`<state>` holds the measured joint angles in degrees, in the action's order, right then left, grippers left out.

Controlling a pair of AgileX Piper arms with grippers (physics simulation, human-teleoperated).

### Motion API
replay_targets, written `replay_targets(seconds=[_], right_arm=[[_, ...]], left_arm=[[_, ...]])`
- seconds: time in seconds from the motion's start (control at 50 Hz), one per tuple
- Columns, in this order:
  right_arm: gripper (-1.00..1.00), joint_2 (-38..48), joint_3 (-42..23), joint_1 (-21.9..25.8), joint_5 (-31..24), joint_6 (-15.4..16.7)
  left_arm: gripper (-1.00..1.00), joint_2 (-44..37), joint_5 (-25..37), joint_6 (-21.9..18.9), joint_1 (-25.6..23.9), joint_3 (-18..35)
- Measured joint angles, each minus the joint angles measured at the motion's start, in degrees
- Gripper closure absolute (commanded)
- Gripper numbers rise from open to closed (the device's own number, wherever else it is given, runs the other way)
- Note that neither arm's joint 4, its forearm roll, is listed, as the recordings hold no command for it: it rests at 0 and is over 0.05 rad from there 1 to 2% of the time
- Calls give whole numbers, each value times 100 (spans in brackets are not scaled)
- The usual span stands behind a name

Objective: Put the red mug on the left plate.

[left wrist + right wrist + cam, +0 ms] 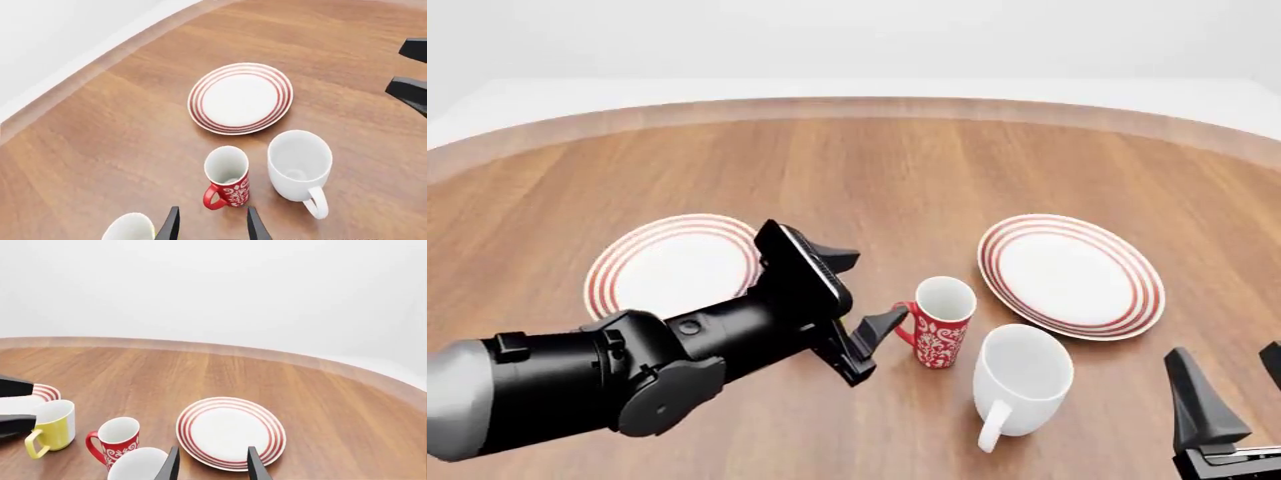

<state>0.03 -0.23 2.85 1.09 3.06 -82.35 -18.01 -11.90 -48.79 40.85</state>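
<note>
Front view: left pincer (861, 300) is open and empty, fingers spread on the handle side of the red mug (941, 322), just beside it, not touching as far as I can see. Mug stands upright on the tabletop (868, 165), between the two plates, nearer the right plate (1072, 273). Left plate (667, 265) sits partly behind the left arm, well apart from the mug. White mug (1021, 380) stands just beside the red mug, on its near right. Right pincer (1228, 400) is parked low at the corner, open, holding nothing.

Left wrist view: red mug (227, 176) is right ahead of the fingertips, yellow mug (130, 227) clips in at the edge close to one finger.

Risks, my read: approach from the handle side could push the mug instead of gripping it, so it slides into the white mug or tips. One finger could catch the loop handle and spin the mug. Swinging back to the left plate, the arm could clip the yellow mug, which the front view hides behind the arm.
</note>
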Motion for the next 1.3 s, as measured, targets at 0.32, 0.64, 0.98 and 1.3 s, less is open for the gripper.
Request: replay_targets(seconds=[0.32, 0.64, 0.98, 1.3], right_arm=[[-100, 0, -4, 0, -3, -6], [-100, -1, -13, -3, -12, -7], [-100, -1, -19, -7, -11, -7], [-100, -1, -23, -8, -10, -6]], left_arm=[[-100, -308, 18, 16, -95, 119], [-100, -564, -25, 35, -114, 136], [-100, -789, -58, 21, -120, 174], [-100, -943, -66, 20, -150, 211]])
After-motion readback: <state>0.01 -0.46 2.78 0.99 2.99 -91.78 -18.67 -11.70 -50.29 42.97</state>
